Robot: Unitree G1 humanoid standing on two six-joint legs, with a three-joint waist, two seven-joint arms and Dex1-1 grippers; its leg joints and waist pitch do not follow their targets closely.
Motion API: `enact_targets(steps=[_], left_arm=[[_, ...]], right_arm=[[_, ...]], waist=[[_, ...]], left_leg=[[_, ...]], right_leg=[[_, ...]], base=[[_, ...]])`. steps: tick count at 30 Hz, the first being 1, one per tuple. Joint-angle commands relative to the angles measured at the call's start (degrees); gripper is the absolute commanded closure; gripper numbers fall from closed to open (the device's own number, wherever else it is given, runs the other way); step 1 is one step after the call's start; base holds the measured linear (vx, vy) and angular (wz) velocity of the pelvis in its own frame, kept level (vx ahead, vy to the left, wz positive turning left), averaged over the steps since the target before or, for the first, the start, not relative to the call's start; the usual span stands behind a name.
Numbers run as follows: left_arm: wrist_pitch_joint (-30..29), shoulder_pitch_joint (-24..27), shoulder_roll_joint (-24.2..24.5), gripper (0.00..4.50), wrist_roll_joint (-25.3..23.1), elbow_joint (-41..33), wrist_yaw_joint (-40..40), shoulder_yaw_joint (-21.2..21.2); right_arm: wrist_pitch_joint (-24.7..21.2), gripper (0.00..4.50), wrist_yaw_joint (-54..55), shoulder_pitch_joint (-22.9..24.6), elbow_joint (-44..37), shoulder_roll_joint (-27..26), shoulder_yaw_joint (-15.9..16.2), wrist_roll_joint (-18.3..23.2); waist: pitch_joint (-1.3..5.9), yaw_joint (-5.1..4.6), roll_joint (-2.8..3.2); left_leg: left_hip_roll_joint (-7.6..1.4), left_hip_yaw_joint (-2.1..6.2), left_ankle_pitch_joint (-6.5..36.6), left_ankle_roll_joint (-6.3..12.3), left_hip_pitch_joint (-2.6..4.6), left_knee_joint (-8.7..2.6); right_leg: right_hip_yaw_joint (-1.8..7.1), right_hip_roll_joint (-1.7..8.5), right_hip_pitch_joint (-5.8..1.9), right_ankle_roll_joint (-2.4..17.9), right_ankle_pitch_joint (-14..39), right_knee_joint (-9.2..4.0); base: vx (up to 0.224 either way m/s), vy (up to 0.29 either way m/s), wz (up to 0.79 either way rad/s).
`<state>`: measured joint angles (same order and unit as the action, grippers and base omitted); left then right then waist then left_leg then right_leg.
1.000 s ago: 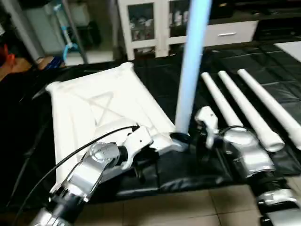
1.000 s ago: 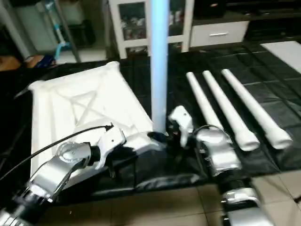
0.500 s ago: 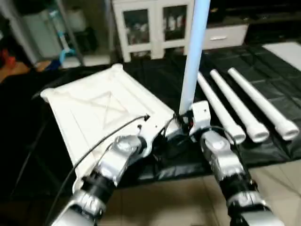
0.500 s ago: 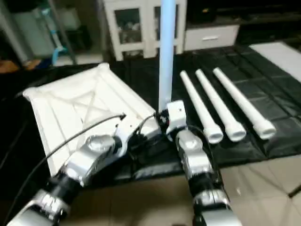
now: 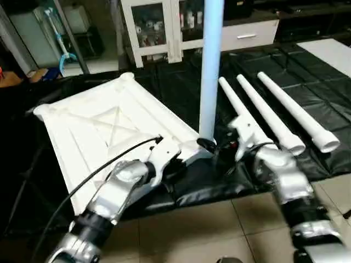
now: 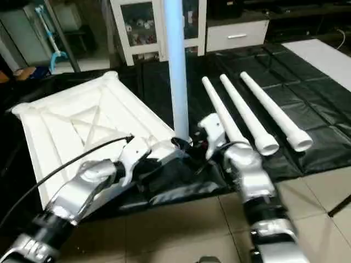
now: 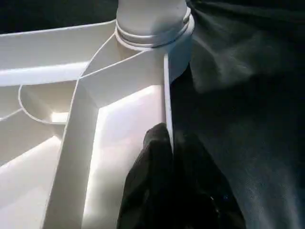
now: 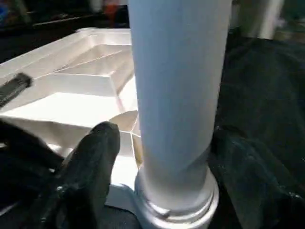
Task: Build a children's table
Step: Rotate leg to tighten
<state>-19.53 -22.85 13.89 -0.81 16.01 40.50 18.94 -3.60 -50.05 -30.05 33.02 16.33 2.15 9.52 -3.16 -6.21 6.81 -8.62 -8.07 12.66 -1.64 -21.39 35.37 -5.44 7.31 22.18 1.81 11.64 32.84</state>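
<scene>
One long white tapered tubular leg [image 5: 211, 66] upright in near corner socket of white ribbed plastic tabletop [image 5: 104, 129] on black floor mat [image 5: 181, 93] | three legs [image 5: 263, 112] loose alongside | left pincer [image 7: 172, 143] pinching tabletop rim | right pincer [image 8: 157, 143] straddling leg, grip uncertain

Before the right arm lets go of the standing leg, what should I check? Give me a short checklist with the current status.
1. Standing leg upright in the near corner socket: ok.
2. Leg fully seated in the socket: cannot tell.
3. Left tool pinches the tabletop rim near that corner: ok.
4. Right tool fingers on either side of the leg's base; contact: cannot tell.
5. Three spare legs lie side by side on the black mat, within view for the next step: ok.
</scene>
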Motion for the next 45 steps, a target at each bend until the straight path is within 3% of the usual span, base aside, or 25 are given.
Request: enact_targets(steps=[1, 3, 4, 6, 9, 14, 17, 21, 24, 27, 30, 37, 39, 41, 45], left_arm=[[-0.8, 2.3, 2.4, 4.5, 0.3, -1.2, 4.9, 3.1], [-1.1, 3.3, 3.6, 4.5, 1.3, -3.1, 7.4, 3.7], [-1.3, 4.1, 4.6, 4.5, 2.3, -5.0, 9.7, 4.1], [-1.7, 4.8, 5.3, 4.5, 3.4, -6.6, 11.5, 4.3], [-3.4, 6.1, 7.1, 4.5, 4.9, -10.4, 15.3, 5.3], [-3.1, 5.6, 7.3, 4.5, 4.3, -9.7, 14.5, 5.2], [-3.4, 5.7, 7.5, 4.5, 4.3, -10.1, 14.7, 5.2], [-3.8, 5.8, 7.8, 4.5, 4.4, -10.6, 15.0, 5.3], [-3.8, 5.8, 8.0, 4.5, 4.6, -10.6, 15.1, 5.5], [-3.9, 5.8, 8.1, 4.5, 4.8, -10.6, 15.2, 5.6], [-4.1, 6.0, 8.2, 4.5, 4.9, -11.0, 15.2, 5.7], [-4.4, 6.1, 8.0, 4.5, 5.1, -11.1, 15.1, 5.6], [-4.5, 6.0, 7.7, 4.5, 5.1, -11.0, 14.7, 5.5], [-4.4, 5.7, 6.9, 4.5, 4.8, -10.5, 13.4, 5.2], [-4.2, 4.7, 5.3, 4.5, 3.6, -8.8, 10.4, 4.8]], right_arm=[[-0.6, 0.89, -4.4, -0.4, -2.2, 1.6, 1.8, 0.6], [-0.2, 0.58, -6.1, -0.4, -2.2, 3.0, 2.1, 0.1], [-0.1, 0.54, -7.5, -0.6, -1.8, 4.1, 2.3, -0.1], [-0.3, 0.54, -8.7, -0.9, -1.3, 5.0, 2.5, -0.1], [-1.0, 0.54, -13.8, -1.6, -0.5, 7.5, 3.1, 0.1], [-1.4, 0.8, -19.2, -1.1, -1.0, 10.0, 4.4, 0.7], [-1.8, 1.12, -21.2, -1.1, -0.9, 10.9, 4.4, 1.1], [-1.6, 1.46, -22.8, -1.3, -0.8, 11.7, 4.4, 1.4], [-2.7, 1.61, -24.9, -1.2, -1.3, 12.7, 4.7, 2.0], [-3.4, 1.87, -26.4, -1.1, -1.5, 13.2, 5.0, 2.3], [-3.8, 2.11, -27.2, -1.2, -1.3, 13.7, 5.3, 2.2], [-3.2, 2.45, -21.2, -1.4, 0.8, 10.7, 4.1, 1.5], [-3.2, 2.46, -18.5, -1.5, 1.8, 9.2, 3.4, 1.4], [-3.2, 2.5, -15.7, -1.5, 2.2, 7.8, 2.9, 1.3], [-3.6, 2.52, -10.6, -1.3, 2.4, 5.4, 2.5, 0.5]], waist=[[3.01, 0.59, -1.14], [3.1, 0.92, -1.07], [3.29, 1.22, -1.64], [3.52, 2.0, -1.31], [3.84, 2.78, -1.37], [4.46, 4.31, -1.13], [4.31, 4.93, -1.26], [4.04, 5.48, -1.14], [4.03, 5.38, -1.11], [4.19, 5.4, -1.22], [4.33, 5.5, -1.32], [4.23, 5.39, -1.25], [3.87, 4.96, -1.16], [3.68, 4.6, -1.14], [3.54, 3.95, -1.03]], left_leg=[[-3.32, 1.3, 24.6, 3.95, -0.49, -5.93], [-3.49, 0.96, 22.0, 4.77, -0.24, -5.87], [-3.5, 0.57, 20.4, 5.51, 0.02, -5.7], [-3.48, -0.04, 17.9, 6.58, 0.68, -5.36], [-3.76, -0.37, 11.1, 8.76, 0.08, -4.93], [-3.69, -0.87, 0.5, 12.44, 0.16, -3.67], [-3.78, -1.02, 1.0, 12.5, 0.18, -3.73], [-4.04, -1.06, 6.8, 9.09, 0.38, -4.33], [-4.01, -1.06, 9.0, 7.48, 0.44, -4.5], [-3.93, -1.07, 8.1, 7.5, 0.37, -4.35], [-3.84, -1.08, 5.9, 8.72, 0.2, -4.03], [-3.8, -1.05, 5.7, 8.86, 0.06, -4.0], [-3.76, -0.95, 8.8, 7.7, -0.15, -4.35], [-3.78, -0.91, 13.9, 5.06, 0.19, -4.65], [-3.66, -0.75, 16.4, 3.22, 0.2, -4.91]], right_leg=[[1.78, 2.02, -2.17, 7.7, 21.2, -4.22], [1.98, 1.8, -2.07, 9.5, 16.9, -3.85], [2.05, 1.65, -2.0, 10.4, 14.9, -3.77], [2.29, 1.61, -1.66, 11.7, 12.8, -3.53], [2.18, 1.51, -2.28, 12.6, 7.6, -2.56], [1.93, 1.24, -2.44, 13.9, -0.7, -1.4], [1.9, 1.25, -2.45, 13.8, 1.6, -1.65], [1.99, 1.17, -2.39, 12.9, 7.7, -2.08], [2.07, 1.11, -2.44, 12.7, 8.2, -2.16], [2.08, 1.1, -2.56, 13.0, 6.3, -1.98], [2.03, 1.21, -2.67, 13.2, 4.9, -1.82], [1.96, 1.15, -2.62, 13.1, 6.2, -1.85], [1.95, 1.17, -2.67, 12.5, 9.7, -2.12], [2.07, 1.3, -2.47, 10.8, 16.2, -2.74], [2.09, 1.19, -2.35, 9.9, 17.9, -2.95]], base=[[0.0, 0.0, 0.0], [0.0, 0.0, 0.0], [0.061, -0.016, 0.15], [0.064, -0.018, 0.16], [0.065, -0.018, 0.11], [0.041, -0.004, 0.02], [0.0, 0.0, 0.0], [0.0, 0.0, 0.0], [0.0, 0.0, 0.0], [0.0, 0.0, 0.0], [0.0, 0.0, 0.0], [0.0, 0.0, 0.0], [0.0, 0.0, 0.0], [0.0, 0.0, 0.0], [0.0, 0.0, 0.0]])
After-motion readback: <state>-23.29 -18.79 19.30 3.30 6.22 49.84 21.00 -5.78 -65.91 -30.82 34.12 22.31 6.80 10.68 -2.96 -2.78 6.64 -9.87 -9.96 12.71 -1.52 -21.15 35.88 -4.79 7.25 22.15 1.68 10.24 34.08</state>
